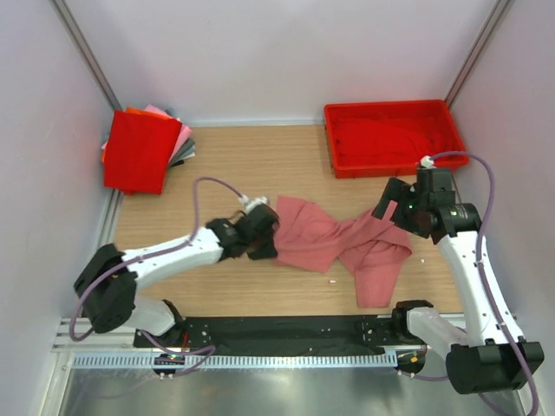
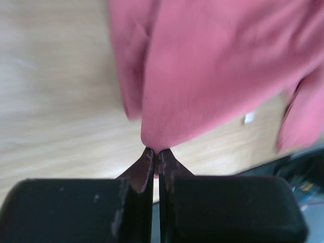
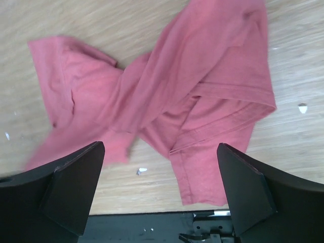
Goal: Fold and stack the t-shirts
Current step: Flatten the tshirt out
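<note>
— While your left tool (image 2: 156,152) is pinched shut on the left edge of the salmon-pink t-shirt (image 1: 338,243), where should the other one go?

— The shirt lies crumpled and twisted in the middle of the table (image 1: 243,165), between the two arms. Your right tool (image 3: 161,148) hangs over its right half, jaws wide and nothing in them. Bring it down onto an outer edge, a hem or sleeve on the right side, rather than the bunched folds in the middle.

— Why not the middle?

— Grab there and you probably catch several layers, so the twist won't come out. With one edge in each tool you can lift and draw the cloth apart until it spreads flat, then lay it down smooth.

— And the pinch on the left?

— It looks thin, only a tip of cloth caught. Pull gently, or it may slip out.

— Where does the shirt end up?

— On the stack of folded tees (image 1: 139,152) in the far left corner, which has a red one on top. Steer clear of the red tray (image 1: 399,171) at the far right.
</note>
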Robot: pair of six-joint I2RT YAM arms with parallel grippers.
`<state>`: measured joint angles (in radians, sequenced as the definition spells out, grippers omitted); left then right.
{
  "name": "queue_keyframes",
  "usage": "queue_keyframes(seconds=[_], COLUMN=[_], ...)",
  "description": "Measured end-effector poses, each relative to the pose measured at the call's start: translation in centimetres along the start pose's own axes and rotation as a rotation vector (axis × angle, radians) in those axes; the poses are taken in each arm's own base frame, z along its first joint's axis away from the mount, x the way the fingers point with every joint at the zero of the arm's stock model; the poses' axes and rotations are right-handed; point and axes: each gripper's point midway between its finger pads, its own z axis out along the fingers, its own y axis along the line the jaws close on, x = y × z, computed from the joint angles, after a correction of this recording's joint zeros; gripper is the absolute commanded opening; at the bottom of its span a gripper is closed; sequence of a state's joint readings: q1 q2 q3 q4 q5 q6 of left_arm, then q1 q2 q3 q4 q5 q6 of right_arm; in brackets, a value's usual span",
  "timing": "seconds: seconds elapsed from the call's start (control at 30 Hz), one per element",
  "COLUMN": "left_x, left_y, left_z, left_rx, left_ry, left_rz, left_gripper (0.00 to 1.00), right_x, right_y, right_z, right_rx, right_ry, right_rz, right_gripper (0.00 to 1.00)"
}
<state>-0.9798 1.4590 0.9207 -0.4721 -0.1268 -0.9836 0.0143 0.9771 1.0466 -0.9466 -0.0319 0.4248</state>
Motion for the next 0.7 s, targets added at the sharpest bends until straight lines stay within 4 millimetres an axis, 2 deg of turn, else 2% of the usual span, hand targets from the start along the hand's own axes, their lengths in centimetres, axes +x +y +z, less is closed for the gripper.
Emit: queue_keyframes(seconds=[0.07, 0.13, 0.2, 0.23, 0.27, 0.33, 0.43, 0.53, 0.6, 0.7], left_x=[-4.4, -9.0, -11.5, -12.1, -12.2, -11.7, -11.0, -10.6, -10.4, -10.2], left_y=[2.4, 6.5, 10.5, 12.3, 13.8, 15.4, 16.3, 16.6, 16.6, 16.8], left_z=[-1.6, -3.2, -4.3, -4.7, -5.0, -5.2, -5.5, -5.7, -5.8, -6.3], left_rx=[-0.012, -0.056, -0.119, -0.151, -0.179, -0.209, -0.210, -0.205, -0.199, -0.190], left_ry=[-0.081, -0.165, -0.216, -0.220, -0.212, -0.176, -0.130, -0.104, -0.093, -0.087], left_rz=[-0.096, -0.220, -0.303, -0.336, -0.356, -0.374, -0.386, -0.384, -0.378, -0.377], left_gripper=[0.00, 0.00, 0.00, 0.00, 0.00, 0.00, 0.00, 0.00, 0.00, 0.00], right_x=[1.3, 3.3, 5.4, 6.7, 7.7, 10.8, 16.3, 20.6, 22.1, 21.8], right_y=[1.8, 4.1, 6.1, 7.1, 7.6, 8.5, 8.6, 7.8, 7.6, 7.5], right_z=[0.2, 0.3, 0.2, 0.1, 0.1, 0.2, 0.5, 0.9, 1.1, 1.9], right_rx=[-0.039, -0.080, -0.116, -0.132, -0.137, -0.142, -0.111, -0.056, -0.022, 0.027], right_ry=[0.041, 0.089, 0.134, 0.156, 0.170, 0.216, 0.303, 0.365, 0.373, 0.314], right_rz=[-0.054, -0.127, -0.191, -0.224, -0.247, -0.300, -0.390, -0.464, -0.494, -0.488], right_gripper=[1.00, 0.98, 0.93, 0.92, 0.91, 0.89, 0.88, 0.88, 0.88, 0.86])
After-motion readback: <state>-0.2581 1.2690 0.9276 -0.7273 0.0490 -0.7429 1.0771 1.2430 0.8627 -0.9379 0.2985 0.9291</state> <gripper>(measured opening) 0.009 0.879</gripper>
